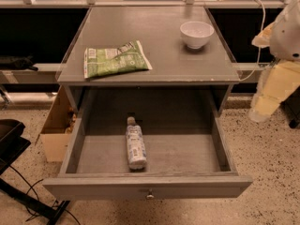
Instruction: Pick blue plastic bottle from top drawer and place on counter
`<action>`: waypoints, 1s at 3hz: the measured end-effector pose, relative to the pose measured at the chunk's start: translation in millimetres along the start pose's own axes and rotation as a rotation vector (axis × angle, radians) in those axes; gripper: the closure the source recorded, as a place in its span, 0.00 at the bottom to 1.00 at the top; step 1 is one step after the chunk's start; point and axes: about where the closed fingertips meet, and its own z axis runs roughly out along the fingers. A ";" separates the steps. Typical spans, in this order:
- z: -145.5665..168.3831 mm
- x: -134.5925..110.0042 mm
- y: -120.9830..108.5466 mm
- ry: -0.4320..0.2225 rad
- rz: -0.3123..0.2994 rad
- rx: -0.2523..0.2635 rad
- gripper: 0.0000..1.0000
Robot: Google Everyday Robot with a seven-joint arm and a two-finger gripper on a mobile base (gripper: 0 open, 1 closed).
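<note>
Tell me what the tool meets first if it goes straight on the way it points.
The tool, right of the top drawer, points down; it would likely meet the speckled floor first, though depth is unclear.

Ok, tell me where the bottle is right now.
The bottle lies on its side near the middle of the open drawer, cap toward the back. The gripper hangs at the view's right edge, outside the drawer.
</note>
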 end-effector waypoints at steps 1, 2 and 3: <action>28.4 -22.3 -1.7 -0.091 0.081 -0.037 0.00; 54.6 -46.9 2.1 -0.147 0.196 -0.043 0.00; 83.7 -58.6 14.7 -0.115 0.328 -0.048 0.00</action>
